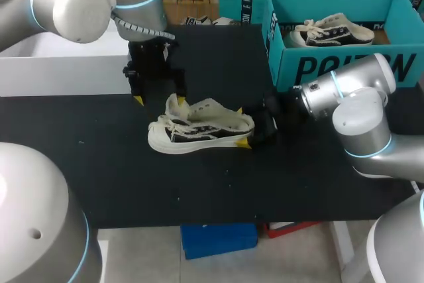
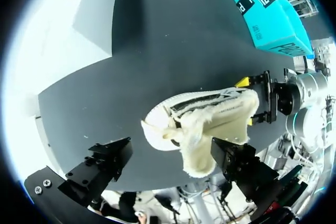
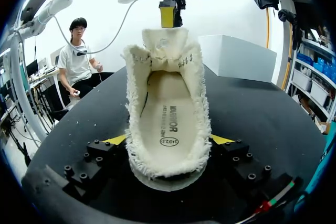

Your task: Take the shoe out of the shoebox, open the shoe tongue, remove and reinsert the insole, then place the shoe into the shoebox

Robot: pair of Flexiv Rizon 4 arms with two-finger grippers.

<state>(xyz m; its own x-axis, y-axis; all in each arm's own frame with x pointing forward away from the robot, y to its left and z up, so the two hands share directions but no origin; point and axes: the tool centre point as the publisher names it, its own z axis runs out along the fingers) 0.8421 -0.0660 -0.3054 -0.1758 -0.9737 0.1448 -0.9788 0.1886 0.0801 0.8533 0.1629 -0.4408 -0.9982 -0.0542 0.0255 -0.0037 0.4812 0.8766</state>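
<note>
Shoe held at the heel on the table, tongue lifted

Shoe (image 1: pixel 199 130), cream canvas with dark side panels and a frayed rim, sits on the black table (image 1: pixel 199 190) near its middle, outside the teal shoebox (image 1: pixel 344 67). Its toe points toward the left arm's side and its heel toward the right arm.

The right gripper (image 1: pixel 242 126) comes in low from the right and has the heel end between its yellow tips. In the right wrist view one tip presses each side of the shoe, so this pincer is clamped on the shoe at a fairly wide spread.

The left gripper (image 1: pixel 159 100) hangs over the toe half, pointing down, with its pincer spread wide. One yellow fingertip (image 3: pixel 168 17) is right at the top edge of the tongue (image 3: pixel 165 43), which stands upright and is pulled away from the opening. The other finger is well apart from the shoe, over bare table on the far side. From the left wrist view the tongue lies against one dark finger only, so nothing is pinched.

Looking in from the heel, the insole (image 3: pixel 168 114) lies flat inside the shoe, pale, with a small printed mark near its back end.

The shoebox stands at the rear right of the table, open at the top, and a second shoe (image 1: pixel 331 31) of the same kind lies inside it
</note>
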